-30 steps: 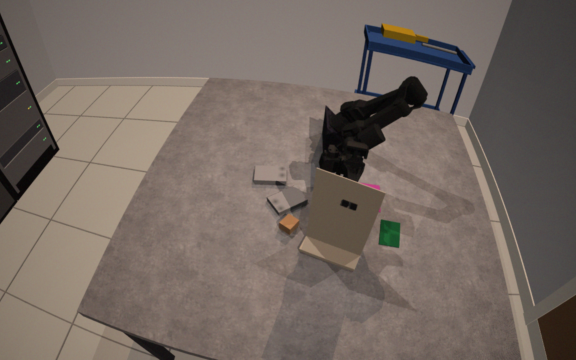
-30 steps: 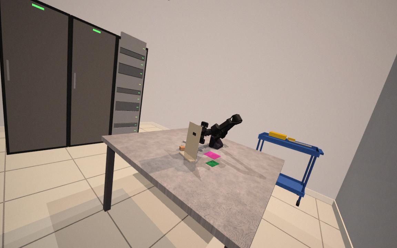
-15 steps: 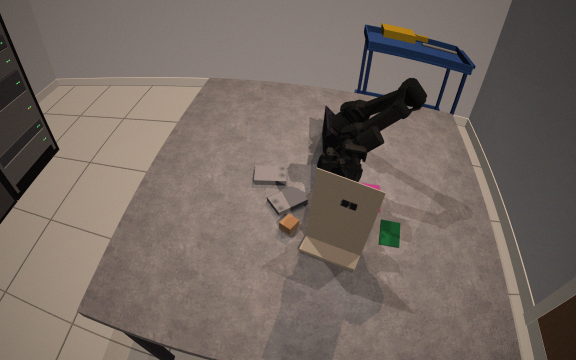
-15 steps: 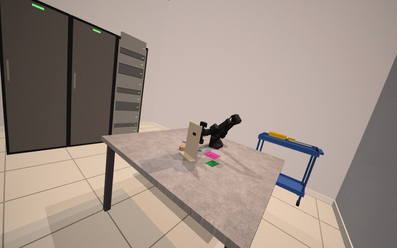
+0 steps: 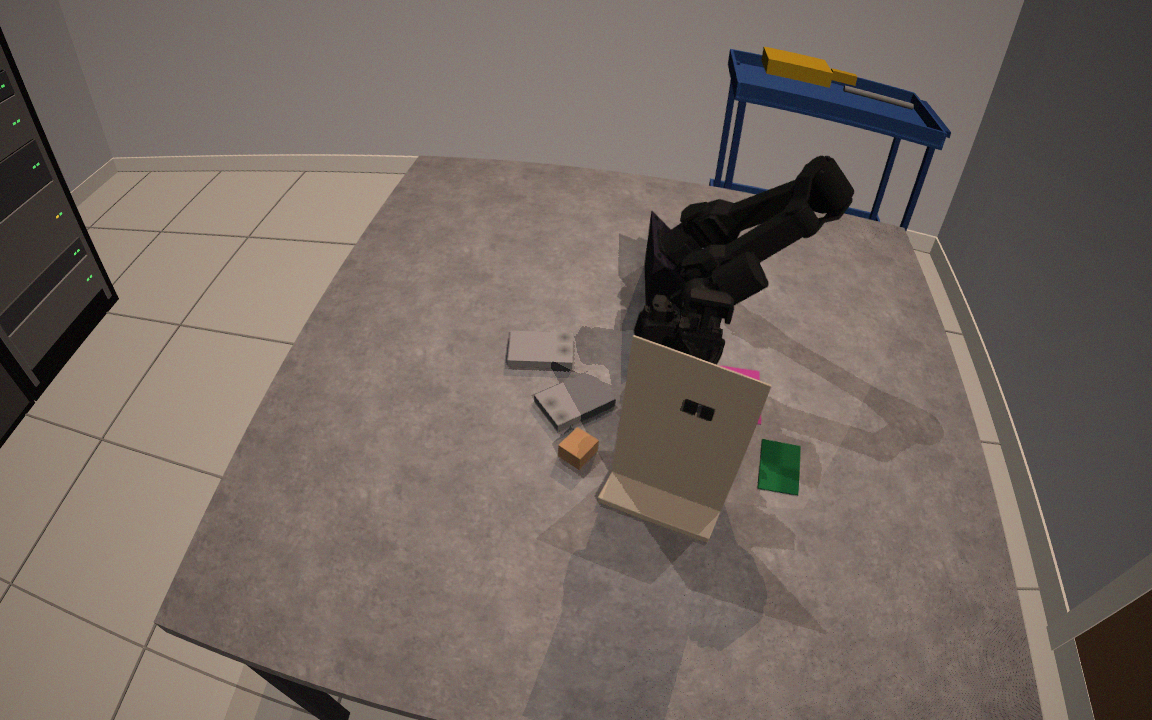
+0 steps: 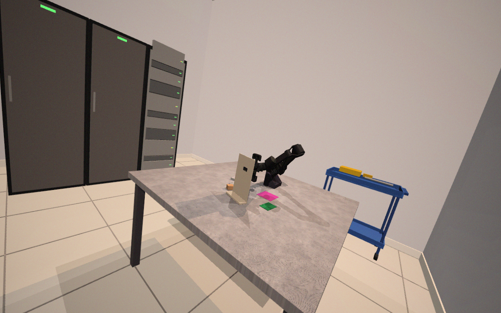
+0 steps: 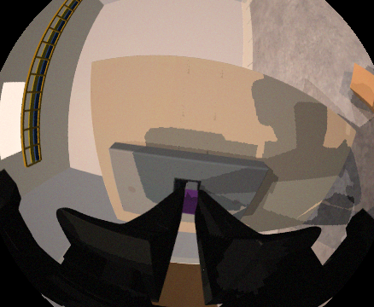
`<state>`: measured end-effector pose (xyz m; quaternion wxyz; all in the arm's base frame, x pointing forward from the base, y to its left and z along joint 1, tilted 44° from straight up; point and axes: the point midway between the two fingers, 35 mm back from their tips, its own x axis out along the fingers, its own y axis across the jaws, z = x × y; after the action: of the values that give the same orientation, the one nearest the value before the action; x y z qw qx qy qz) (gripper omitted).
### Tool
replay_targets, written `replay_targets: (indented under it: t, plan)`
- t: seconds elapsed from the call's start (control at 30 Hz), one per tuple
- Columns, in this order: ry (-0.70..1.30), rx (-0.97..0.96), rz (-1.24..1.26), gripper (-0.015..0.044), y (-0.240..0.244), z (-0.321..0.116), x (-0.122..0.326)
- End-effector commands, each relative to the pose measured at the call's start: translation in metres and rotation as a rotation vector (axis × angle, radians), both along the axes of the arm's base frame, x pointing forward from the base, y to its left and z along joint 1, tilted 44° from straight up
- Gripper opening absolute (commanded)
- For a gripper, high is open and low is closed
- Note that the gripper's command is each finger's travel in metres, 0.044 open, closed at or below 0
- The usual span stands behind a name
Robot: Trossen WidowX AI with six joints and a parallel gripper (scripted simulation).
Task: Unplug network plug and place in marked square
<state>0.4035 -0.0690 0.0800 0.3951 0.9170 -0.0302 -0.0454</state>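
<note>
While the small purple network plug sits in the grey socket housing on the beige upright panel, the black parallel-jaw gripper is closed narrowly on it, a finger on either side. Seen from above, the gripper presses close behind the panel. Beyond the panel on the grey stone-look table lie a pink square and a green square, with an orange cube on the opposite side.
</note>
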Motion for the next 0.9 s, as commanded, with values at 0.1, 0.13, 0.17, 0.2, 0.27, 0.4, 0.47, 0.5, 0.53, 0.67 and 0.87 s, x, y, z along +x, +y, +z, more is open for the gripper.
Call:
replay_targets:
  t: [0.1,0.13,0.17,0.2,0.27,0.4,0.47,0.5,0.53,0.67,0.87]
  plan:
    - [0.000,0.004,0.002,0.0000,0.002,0.001,-0.005]
    - [0.000,0.004,0.002,0.0000,0.002,0.001,-0.006]
    - [0.000,0.004,0.002,0.0000,0.002,0.001,-0.006]
    - [0.000,0.004,0.002,0.0000,0.002,0.001,-0.007]
    - [0.000,0.004,0.002,0.0000,0.003,0.002,-0.008]
    - [0.000,0.004,0.002,0.0000,0.003,0.002,-0.010]
    - [0.000,0.004,0.002,0.0000,0.003,0.002,-0.011]
    - [0.000,0.004,0.002,0.0000,0.004,0.002,-0.012]
    - [0.000,0.004,0.002,0.0000,0.004,0.003,-0.012]
    - [0.000,0.004,0.002,0.0000,0.004,0.003,-0.014]
    - [0.001,0.004,0.002,0.0000,0.005,0.004,-0.018]
